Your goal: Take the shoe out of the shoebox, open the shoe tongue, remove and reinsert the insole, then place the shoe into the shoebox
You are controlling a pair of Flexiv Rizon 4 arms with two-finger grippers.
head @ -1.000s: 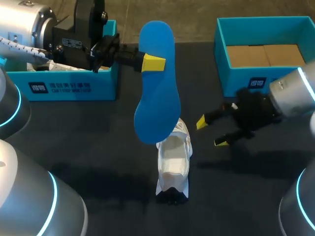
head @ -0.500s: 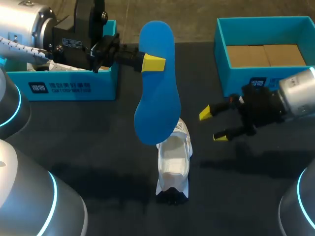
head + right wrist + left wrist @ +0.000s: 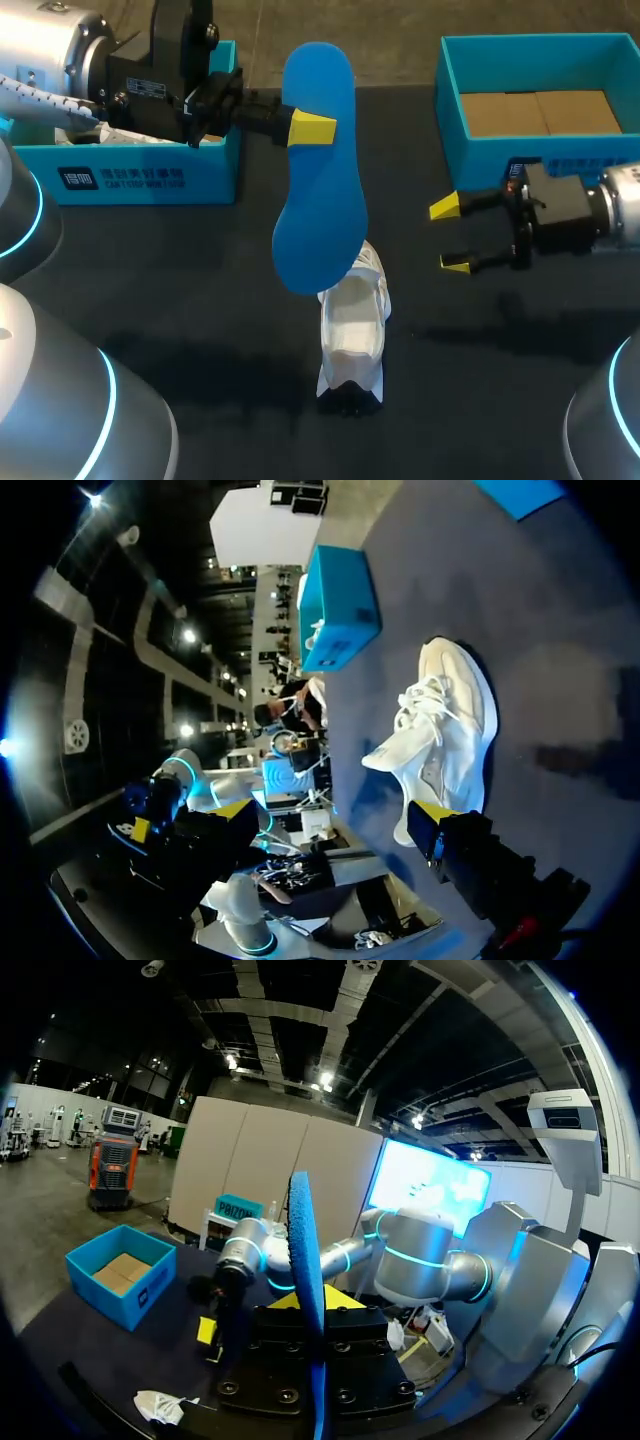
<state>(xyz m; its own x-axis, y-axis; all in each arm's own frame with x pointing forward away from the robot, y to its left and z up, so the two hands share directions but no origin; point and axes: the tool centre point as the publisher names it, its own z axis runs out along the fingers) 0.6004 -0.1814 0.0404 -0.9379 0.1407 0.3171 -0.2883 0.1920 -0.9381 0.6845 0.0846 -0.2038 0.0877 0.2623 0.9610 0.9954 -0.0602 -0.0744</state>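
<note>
From above, the left gripper (image 3: 300, 127) comes in from the far left and is clamped on the blue insole (image 3: 320, 200) partway along its length, its yellow fingers pressing both flat faces. The insole hangs lengthwise over the middle of the table (image 3: 200, 300). Its near end overlaps the far end of the white shoe (image 3: 352, 330), and whether they touch cannot be told. The shoe sits at the table's centre. The right gripper (image 3: 452, 235) is to the right of the shoe, well apart from it, fingers spread wide and holding nothing. One blue shoebox (image 3: 150, 175) stands at the far left, another shoebox (image 3: 480, 120) at the far right.

Along the left wrist, the insole (image 3: 303, 1260) stands edge-on between the left gripper (image 3: 308, 1305) fingers. The right gripper (image 3: 208, 1332) and a blue shoebox (image 3: 120, 1275) lie ahead.

Along the right wrist, the right gripper (image 3: 332, 818) gapes empty. The shoe (image 3: 445, 730) lies ahead on the table, with a shoebox (image 3: 340, 610) beyond.
</note>
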